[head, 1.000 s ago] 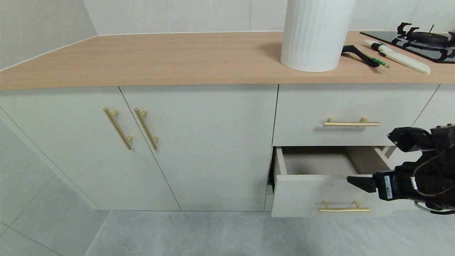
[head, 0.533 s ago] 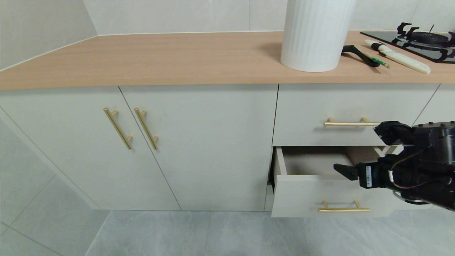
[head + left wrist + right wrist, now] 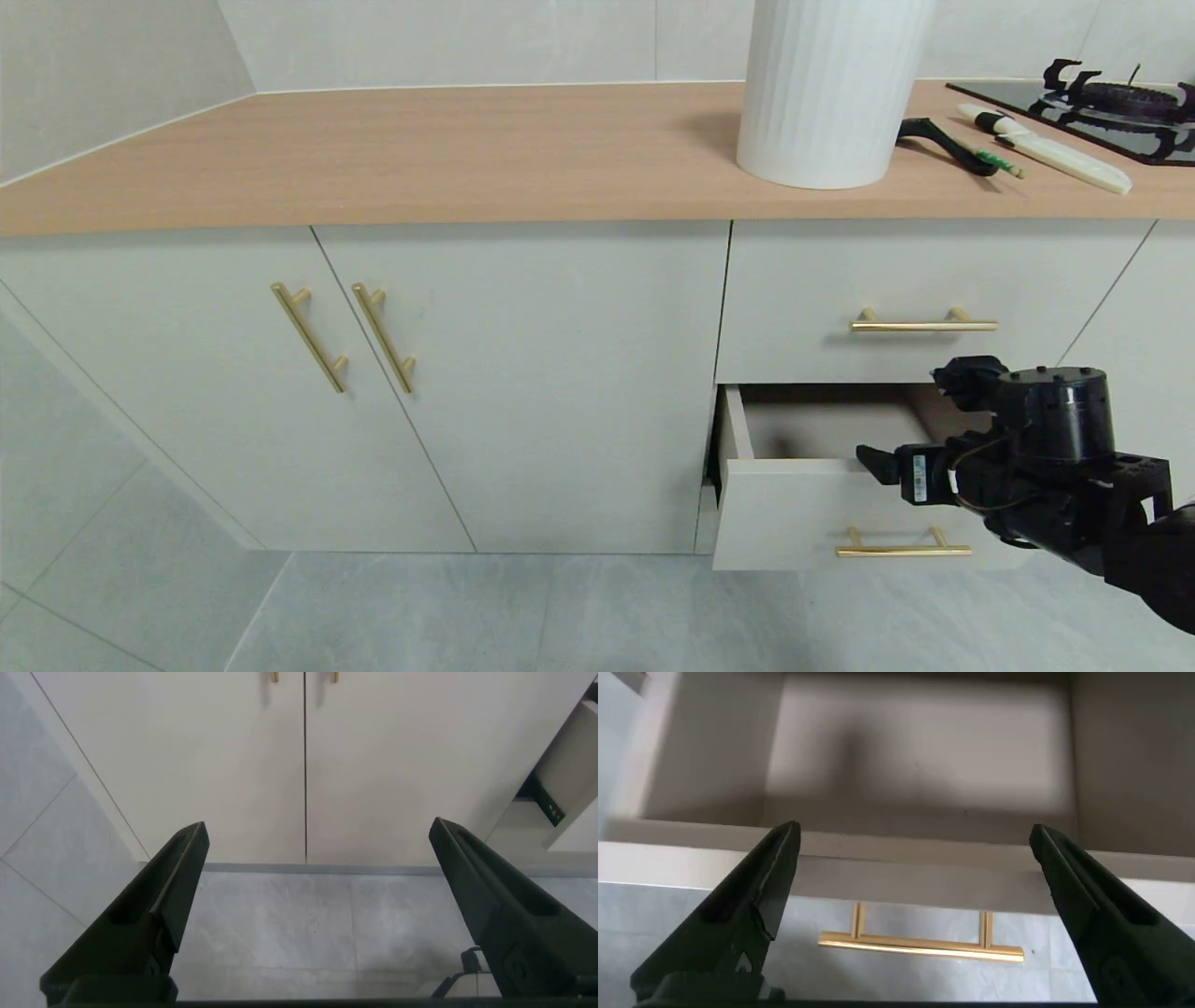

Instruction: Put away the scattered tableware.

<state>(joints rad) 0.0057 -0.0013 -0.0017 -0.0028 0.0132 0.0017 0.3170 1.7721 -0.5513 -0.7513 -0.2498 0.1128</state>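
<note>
Right gripper (image 3: 910, 418) has its fingers wide apart, arm low and level, over the front edge of the open lower drawer (image 3: 794, 509). Left gripper (image 3: 318, 905) is spread too, facing the cabinet doors (image 3: 392, 756). Tableware (image 3: 1055, 157) lies on the countertop (image 3: 467, 159) beside the white container (image 3: 822, 93).

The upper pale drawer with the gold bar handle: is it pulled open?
No, the upper pale drawer sits flush with the cabinet front; only the lower pale drawer juts out.
</note>
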